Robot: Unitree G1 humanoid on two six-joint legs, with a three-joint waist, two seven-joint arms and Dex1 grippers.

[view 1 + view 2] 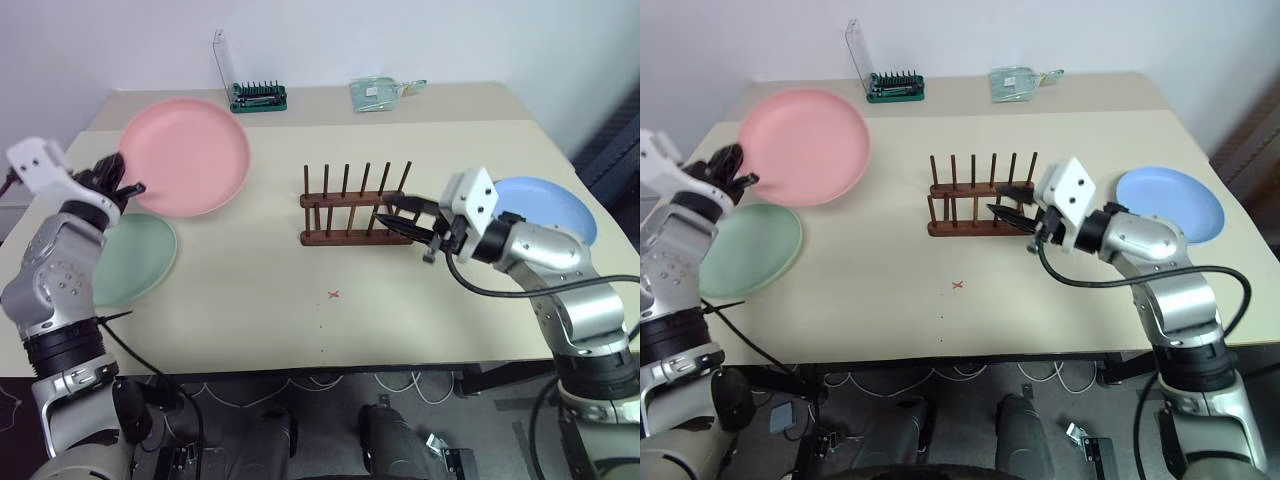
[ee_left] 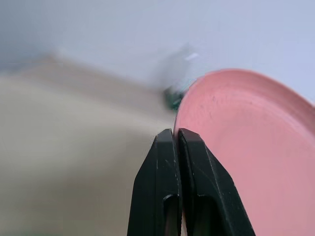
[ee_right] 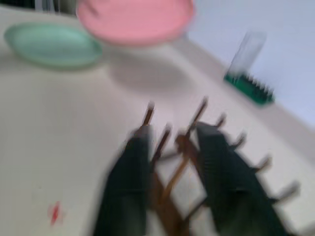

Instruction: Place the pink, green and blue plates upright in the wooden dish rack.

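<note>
My left gripper (image 1: 128,187) is shut on the near-left rim of the pink plate (image 1: 186,156), which hangs tilted above the table's left part; the left wrist view shows the pink plate (image 2: 246,152) pinched at the closed fingertips (image 2: 167,140). Just below it, the green plate (image 1: 137,258) lies flat on the table. The blue plate (image 1: 548,205) lies flat at the right, behind my right arm. The wooden dish rack (image 1: 352,213) stands mid-table with nothing in it. My right gripper (image 1: 402,221) is open at the rack's right end, its fingers (image 3: 132,167) apart in front of the pegs.
A green bit case (image 1: 259,96) with a clear lid and a clear plastic packet (image 1: 385,92) lie along the table's far edge. A small red cross (image 1: 333,294) marks the table (image 1: 260,300) in front of the rack.
</note>
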